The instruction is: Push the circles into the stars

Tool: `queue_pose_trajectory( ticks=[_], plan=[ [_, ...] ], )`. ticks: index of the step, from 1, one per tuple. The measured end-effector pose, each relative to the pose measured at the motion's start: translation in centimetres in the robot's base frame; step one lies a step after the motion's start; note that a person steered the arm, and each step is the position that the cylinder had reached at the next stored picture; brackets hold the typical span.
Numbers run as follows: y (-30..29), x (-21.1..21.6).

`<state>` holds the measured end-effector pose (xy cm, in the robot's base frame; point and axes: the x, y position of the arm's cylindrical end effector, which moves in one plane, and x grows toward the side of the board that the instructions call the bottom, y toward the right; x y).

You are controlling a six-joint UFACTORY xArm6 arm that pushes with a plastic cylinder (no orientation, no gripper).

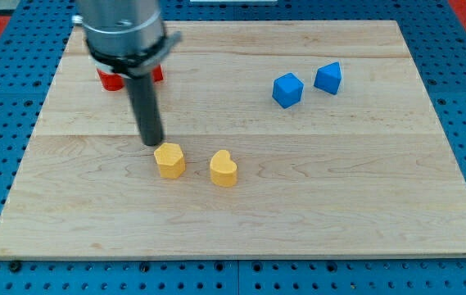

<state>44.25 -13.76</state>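
My tip sits just above the yellow block; yellow heart beside it. No pincer here, so no grip to report.

Two yellow blocks; two blue blocks; red block; pale wood board.

My tip on wooden board, just far-left of yellow block. Yellow heart block near, right of it. Two blue blocks far right, close together. Red blocks far left, mostly hidden behind arm; shape unclear.
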Motion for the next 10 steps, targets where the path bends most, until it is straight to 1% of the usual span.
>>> queue_pose_trajectory(
  ticks=[2,3,5,6,7,8,9,10],
  plan=[
    [-2.1,-8.0],
    [-2.1,-8.3],
    [-6.6,-8.0],
    [-6.8,-8.4],
    [-6.8,-9.9],
    [-6.8,-10.1],
    [-6.8,-11.3],
    [-6.6,-13.2]
  ],
)
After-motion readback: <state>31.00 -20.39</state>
